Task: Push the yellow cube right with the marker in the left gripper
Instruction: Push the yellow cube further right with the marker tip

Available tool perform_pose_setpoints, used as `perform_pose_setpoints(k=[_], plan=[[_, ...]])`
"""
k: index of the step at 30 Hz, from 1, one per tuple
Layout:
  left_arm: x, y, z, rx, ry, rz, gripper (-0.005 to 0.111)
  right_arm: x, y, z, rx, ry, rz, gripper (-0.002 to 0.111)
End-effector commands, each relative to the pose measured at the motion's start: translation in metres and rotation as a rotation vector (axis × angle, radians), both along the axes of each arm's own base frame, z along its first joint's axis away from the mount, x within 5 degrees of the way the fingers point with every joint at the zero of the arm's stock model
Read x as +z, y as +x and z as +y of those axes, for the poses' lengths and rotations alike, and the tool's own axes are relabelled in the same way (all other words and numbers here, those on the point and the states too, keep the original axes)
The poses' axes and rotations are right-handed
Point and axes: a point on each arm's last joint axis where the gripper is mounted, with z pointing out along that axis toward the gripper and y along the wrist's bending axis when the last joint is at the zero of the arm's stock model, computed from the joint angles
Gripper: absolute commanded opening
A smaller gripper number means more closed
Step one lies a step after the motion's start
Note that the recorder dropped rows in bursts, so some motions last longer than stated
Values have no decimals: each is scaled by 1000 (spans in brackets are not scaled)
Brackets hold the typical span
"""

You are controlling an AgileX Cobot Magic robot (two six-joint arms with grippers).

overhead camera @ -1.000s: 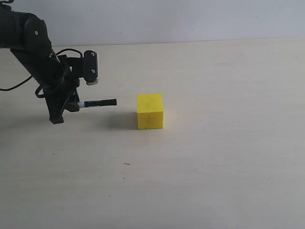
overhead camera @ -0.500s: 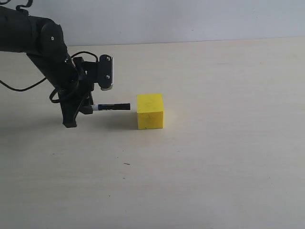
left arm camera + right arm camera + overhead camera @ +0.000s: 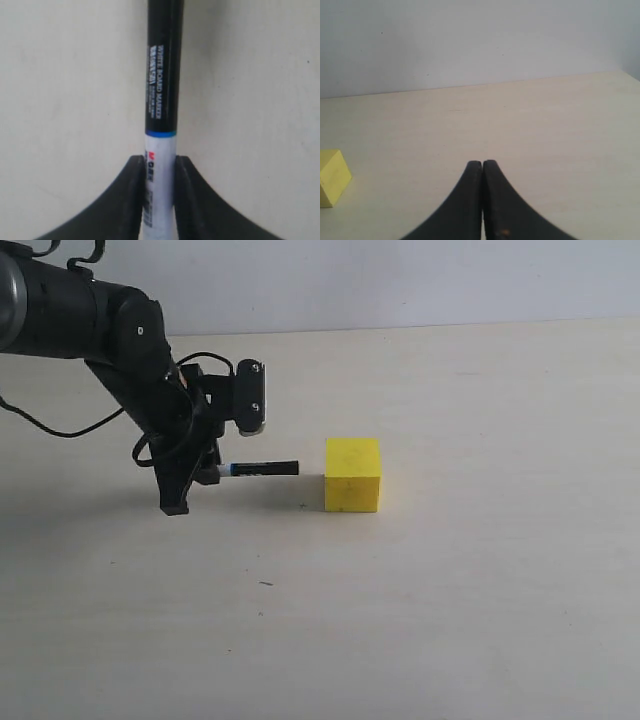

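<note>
The yellow cube (image 3: 352, 474) sits on the pale table, and it also shows at the edge of the right wrist view, yellow cube (image 3: 332, 177). My left gripper (image 3: 213, 473) stands to the cube's left, shut on the marker (image 3: 262, 469). The marker lies level with its black cap pointing right at the cube. A small gap shows between the cap's tip and the cube's left face. In the left wrist view the marker (image 3: 162, 75) runs out from the left gripper (image 3: 160, 161), held by its white barrel. The right gripper (image 3: 482, 163) is shut on nothing and is out of the exterior view.
The pale wooden table (image 3: 470, 570) stretches wide to the cube's right and front. A light wall (image 3: 400, 280) rises behind its far edge. Loose black cables (image 3: 60, 425) hang by the left arm.
The left arm has travelled right with the marker, and the yellow cube has slid right by about half its width.
</note>
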Motion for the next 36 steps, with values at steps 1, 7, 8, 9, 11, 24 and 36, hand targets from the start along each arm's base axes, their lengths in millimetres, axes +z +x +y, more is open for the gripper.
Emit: perform_pose_setpoints(k=[1,7,8,9,11,24,36], plan=[[1,1,-5,26,-29,-11,0,-1,0,-1,-7,-9,-2,0],[2,-12,-45,-71,-76,-91,0,-1,0,-1,-7,-9,-2,0],[1,-12,-47,-77,-75,-92,0,-1,0,-1,-7,-9,-2,0],[1,-12,-47,-77,-75,-92,0,-1,0,-1,-7,-9,-2,0],[1,-11,-43,-67,-67,-79,0,-1,0,-1,-7,-9,-2,0],[-20,-2,-31,15,-32,22,0,-1,0,-1,-7,-9,-2,0],[-9,-8,-84,-39,-76,2,0,-1,0,-1,-7,-9,-5,0]])
